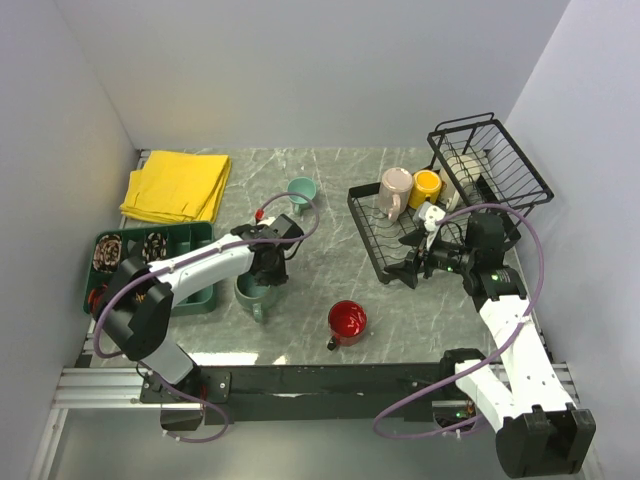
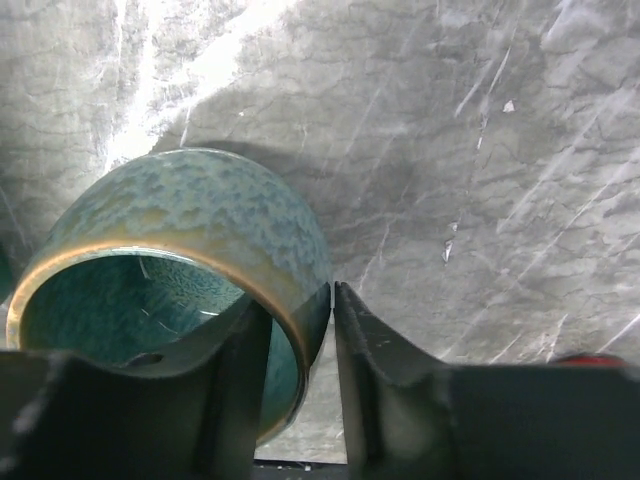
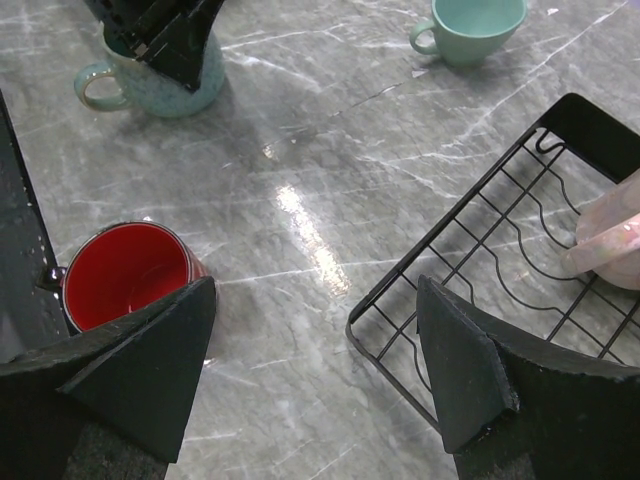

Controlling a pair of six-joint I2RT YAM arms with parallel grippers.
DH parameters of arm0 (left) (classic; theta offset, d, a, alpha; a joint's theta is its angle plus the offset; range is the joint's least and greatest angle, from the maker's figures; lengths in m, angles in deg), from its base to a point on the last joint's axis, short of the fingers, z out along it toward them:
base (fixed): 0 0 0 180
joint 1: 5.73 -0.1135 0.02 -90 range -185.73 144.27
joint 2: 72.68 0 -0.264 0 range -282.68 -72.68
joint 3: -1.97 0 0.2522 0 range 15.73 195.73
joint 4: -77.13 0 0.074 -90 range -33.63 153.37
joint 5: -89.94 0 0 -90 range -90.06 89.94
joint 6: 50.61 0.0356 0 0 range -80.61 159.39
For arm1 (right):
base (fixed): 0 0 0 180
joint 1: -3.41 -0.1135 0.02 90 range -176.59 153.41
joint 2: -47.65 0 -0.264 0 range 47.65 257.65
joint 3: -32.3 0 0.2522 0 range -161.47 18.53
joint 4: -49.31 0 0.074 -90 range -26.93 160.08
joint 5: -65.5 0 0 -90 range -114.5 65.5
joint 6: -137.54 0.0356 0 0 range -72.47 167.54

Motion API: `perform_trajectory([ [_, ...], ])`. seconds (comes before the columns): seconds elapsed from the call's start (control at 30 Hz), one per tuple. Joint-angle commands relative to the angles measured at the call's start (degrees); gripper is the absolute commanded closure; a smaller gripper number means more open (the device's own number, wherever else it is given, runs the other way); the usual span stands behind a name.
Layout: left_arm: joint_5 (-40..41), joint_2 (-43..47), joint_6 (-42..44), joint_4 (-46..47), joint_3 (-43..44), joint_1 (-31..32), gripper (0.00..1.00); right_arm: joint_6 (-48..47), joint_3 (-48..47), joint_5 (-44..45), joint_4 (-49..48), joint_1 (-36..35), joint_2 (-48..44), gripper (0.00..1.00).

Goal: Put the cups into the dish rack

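Gripping is the step in hand: the left gripper (image 2: 300, 300) straddles the wall of the grey-green mug (image 2: 200, 210), one finger inside the rim and one outside. Both press against the wall, so far as the wrist view shows. That mug stands upright on the table (image 1: 330, 260) at about 8 o'clock from the table's middle in the overhead view, not yet lifted. The dish rack (image 1: 392, 240) lies at 3 o'clock, with the pink mug (image 1: 396, 190) and the yellow mug (image 1: 427, 183) already in it. The red mug (image 1: 347, 320) waits at 6 o'clock and the teal mug (image 1: 301, 190) at about 12 o'clock, both on the table. The right gripper (image 3: 310, 370) hangs over the rack's near corner, jaws wide apart and empty. Next, I judge, the left arm needs a straight lift, then a carry towards 3 o'clock. That carry must be high enough to clear the rack's rim and wide of the right arm, which stands near the path.
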Motion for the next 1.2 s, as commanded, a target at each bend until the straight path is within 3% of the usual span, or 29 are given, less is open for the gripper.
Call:
perform_trajectory([
  [0.0,0.74,0.11,2.08,0.63,2.29,0.30,0.68,-0.76,-0.06,-1.42,0.15,0.61,-0.98,0.13],
  [0.23,-2.96,2.73,2.70,4.41,1.50,0.21,0.99,-1.11,-0.14,-3.35,1.03,1.32,-0.98,0.13],
  [0.43,-9.00,13.71,1.47,10.03,1.50,-1.81,0.99,-5.14,-1.20,-8.18,5.68,1.41,0.86,0.13],
  [0.53,-13.40,20.83,-0.37,18.19,0.72,-3.30,0.99,-8.04,-4.00,-10.20,10.16,1.06,3.58,0.13],
  [0.67,-20.35,27.78,-7.12,36.54,-2.88,-4.18,0.99,-9.28,-14.08,-13.97,19.64,-2.98,11.12,0.12],
  [0.7,-20.89,29.27,-8.80,45.63,-3.76,-4.18,0.99,-7.97,-16.03,-15.38,20.71,-5.08,12.54,0.11],
  [0.77,-22.03,29.55,-12.92,53.68,-5.09,-4.18,0.99,-4.99,-21.29,-18.02,21.51,-7.72,16.74,0.11],
  [0.83,-23.17,28.76,-17.48,63.53,-5.18,-4.18,0.99,2.73,-24.91,-19.79,18.89,-11.85,18.78,0.12],
  [0.93,-23.97,26.74,-22.59,74.06,-4.39,-4.18,0.99,21.08,-24.94,-17.95,4.07,-15.38,19.85,0.10],
  [0.97,-24.05,26.13,-23.74,76.11,-4.13,-4.18,0.99,31.66,-24.23,-17.43,-6.07,-15.82,19.58,0.09],
  [1.07,-24.14,24.54,-27.17,83.50,-3.07,-4.10,0.99,50.75,-20.98,-13.99,-25.16,-16.26,18.53,0.04],
  [1.17,-23.62,23.49,-30.60,90.97,-3.33,-4.10,0.99,61.69,-20.45,-10.83,-31.81,-16.52,19.40,0.03],
])
